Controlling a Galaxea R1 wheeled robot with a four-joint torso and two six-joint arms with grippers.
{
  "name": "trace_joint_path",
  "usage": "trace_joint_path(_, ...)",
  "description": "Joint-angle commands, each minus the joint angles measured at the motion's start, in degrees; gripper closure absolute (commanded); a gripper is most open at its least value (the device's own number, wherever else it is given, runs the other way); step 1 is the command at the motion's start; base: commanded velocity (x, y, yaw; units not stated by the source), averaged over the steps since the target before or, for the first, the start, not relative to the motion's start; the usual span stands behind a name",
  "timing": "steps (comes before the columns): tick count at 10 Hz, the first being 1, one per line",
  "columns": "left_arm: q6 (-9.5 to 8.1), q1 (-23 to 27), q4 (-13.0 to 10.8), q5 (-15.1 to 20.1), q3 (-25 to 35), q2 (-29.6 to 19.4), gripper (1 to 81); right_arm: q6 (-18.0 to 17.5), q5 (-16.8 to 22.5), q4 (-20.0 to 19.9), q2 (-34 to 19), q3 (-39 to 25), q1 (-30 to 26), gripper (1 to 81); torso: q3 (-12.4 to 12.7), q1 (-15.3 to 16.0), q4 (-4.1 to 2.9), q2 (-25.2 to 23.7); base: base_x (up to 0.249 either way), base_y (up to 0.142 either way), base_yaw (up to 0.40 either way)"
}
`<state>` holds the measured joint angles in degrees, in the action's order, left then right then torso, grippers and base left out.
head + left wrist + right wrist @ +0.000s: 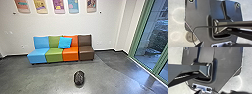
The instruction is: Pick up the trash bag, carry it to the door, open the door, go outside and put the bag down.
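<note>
From my station I have the black, rounded, shiny plastic trash bag (79, 78) in the head view, resting on the smooth grey floor (47, 76), well apart from the glass door with a green frame (140, 32) over on my right. Behind the bag I see a row of four armless padded seats: light blue (37, 55), green (54, 54), orange (70, 53) and brown (86, 52). A bright blue square cushion (65, 42) leans, tilted, across the green and orange backrests. Colourful panels (59, 6) hang on the white wall (62, 26) above. On the left wrist camera I get a round metal floor cover (190, 37), partly hidden by my own base. As for my end effectors, I cannot tell whether the left gripper (214, 45) is wide or narrow, and I cannot tell for the right gripper (211, 92) either; the bag lies on the floor, apart from both
</note>
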<state>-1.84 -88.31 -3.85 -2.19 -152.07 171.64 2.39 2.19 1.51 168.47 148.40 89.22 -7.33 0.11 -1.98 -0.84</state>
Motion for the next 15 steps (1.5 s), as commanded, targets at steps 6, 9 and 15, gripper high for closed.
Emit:
trace_joint_path(6,-0.36,1.69,2.09,3.34,0.1,0.02,1.0,-0.46,2.9,-0.63,-0.31,-0.14,-0.84,1.0,0.0,0.0,0.0,0.0,0.132,0.061,0.0)
trace_joint_path(9,-0.36,1.69,1.92,3.34,0.1,-0.16,1.0,-0.37,2.9,-0.37,-0.13,-0.14,-0.84,1.0,0.0,0.0,0.0,0.0,0.13,0.02,0.0)
trace_joint_path(15,-0.36,1.78,1.92,3.34,0.1,-0.16,1.0,-0.37,2.9,-0.02,-0.13,-0.14,-0.93,1.0,0.0,-0.02,0.0,0.0,0.125,0.0,0.0)
